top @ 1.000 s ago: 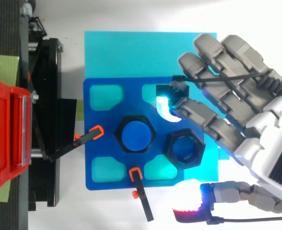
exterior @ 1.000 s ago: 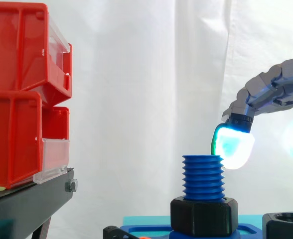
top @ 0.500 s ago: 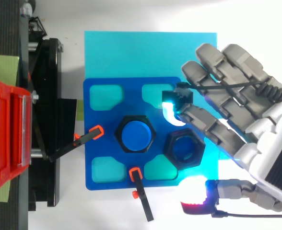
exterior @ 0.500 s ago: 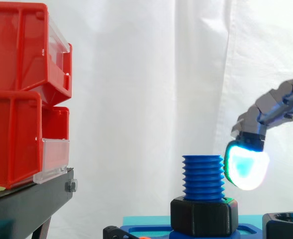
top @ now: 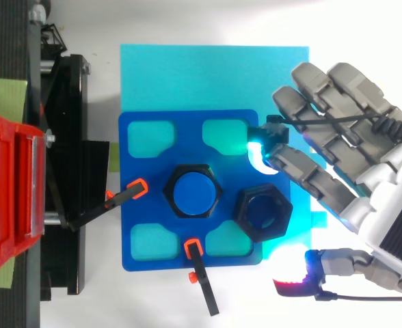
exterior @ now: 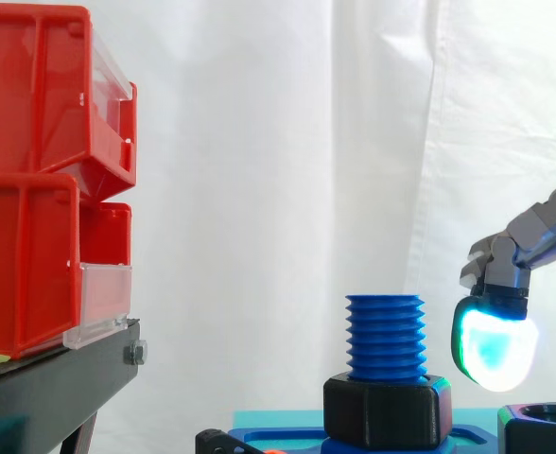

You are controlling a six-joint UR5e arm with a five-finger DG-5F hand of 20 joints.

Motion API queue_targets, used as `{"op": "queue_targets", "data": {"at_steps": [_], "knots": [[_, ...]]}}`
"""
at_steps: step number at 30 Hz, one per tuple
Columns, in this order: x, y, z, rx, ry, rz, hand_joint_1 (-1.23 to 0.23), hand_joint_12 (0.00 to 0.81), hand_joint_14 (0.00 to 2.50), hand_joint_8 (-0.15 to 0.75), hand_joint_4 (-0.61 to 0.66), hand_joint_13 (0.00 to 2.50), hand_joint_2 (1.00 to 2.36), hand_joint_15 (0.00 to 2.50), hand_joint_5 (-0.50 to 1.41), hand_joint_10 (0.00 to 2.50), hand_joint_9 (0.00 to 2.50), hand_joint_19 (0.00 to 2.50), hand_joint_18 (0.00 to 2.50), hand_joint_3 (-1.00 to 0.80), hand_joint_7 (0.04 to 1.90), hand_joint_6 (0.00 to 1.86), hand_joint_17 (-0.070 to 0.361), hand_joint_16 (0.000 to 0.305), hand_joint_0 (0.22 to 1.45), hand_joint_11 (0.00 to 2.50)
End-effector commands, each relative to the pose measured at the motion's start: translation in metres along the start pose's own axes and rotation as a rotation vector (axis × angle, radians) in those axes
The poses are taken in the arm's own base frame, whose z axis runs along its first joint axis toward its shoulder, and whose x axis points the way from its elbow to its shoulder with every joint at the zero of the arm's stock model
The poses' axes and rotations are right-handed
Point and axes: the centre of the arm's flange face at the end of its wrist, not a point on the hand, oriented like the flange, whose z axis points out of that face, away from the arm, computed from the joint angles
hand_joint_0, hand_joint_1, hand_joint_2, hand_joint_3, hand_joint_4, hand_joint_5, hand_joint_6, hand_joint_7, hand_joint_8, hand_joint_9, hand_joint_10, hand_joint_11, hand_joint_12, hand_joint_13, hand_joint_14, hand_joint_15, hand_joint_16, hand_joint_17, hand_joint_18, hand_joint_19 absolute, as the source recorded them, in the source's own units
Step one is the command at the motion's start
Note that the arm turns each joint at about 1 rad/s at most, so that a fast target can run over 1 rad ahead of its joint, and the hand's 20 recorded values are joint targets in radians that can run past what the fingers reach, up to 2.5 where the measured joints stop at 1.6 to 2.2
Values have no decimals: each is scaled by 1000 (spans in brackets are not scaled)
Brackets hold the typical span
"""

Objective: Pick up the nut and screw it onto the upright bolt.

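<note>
To the right of the nut [top: 264, 213], the hand [top: 338, 154] is held open and nothing is gripped; the nut is laid flat, hole upward.

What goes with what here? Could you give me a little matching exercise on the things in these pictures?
Things: 1 bolt; 2 loose nut; 3 bins; 4 hand.
States: a red, stacked on the black stand; b open, holding nothing; c blue, upright; d black, lying flat on the blue plate.
Pairs: 1-c; 2-d; 3-a; 4-b.
</note>
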Motion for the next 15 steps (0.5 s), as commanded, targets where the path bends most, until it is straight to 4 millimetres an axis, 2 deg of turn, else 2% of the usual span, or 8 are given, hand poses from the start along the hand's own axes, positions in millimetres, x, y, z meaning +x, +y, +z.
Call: {"op": "queue_targets", "data": {"at_steps": [1, 9, 15], "knots": [[8, -2, -1, -3, 9, -9, -671, 506, 0, 340, 332, 0, 1000, 0, -262, 0, 52, 0, 0, -500, 788, 502, 176, 78, 319, 0], [9, 5, 3, -20, -41, 52, -670, 508, 0, 340, 333, 0, 1000, 0, -262, 0, 48, 0, 0, -500, 794, 502, 177, 79, 318, 0], [7, 4, 6, -26, -47, 55, -679, 487, 0, 326, 320, 0, 1000, 0, -258, 0, 53, 0, 0, -500, 823, 503, 167, 74, 362, 0]]}}
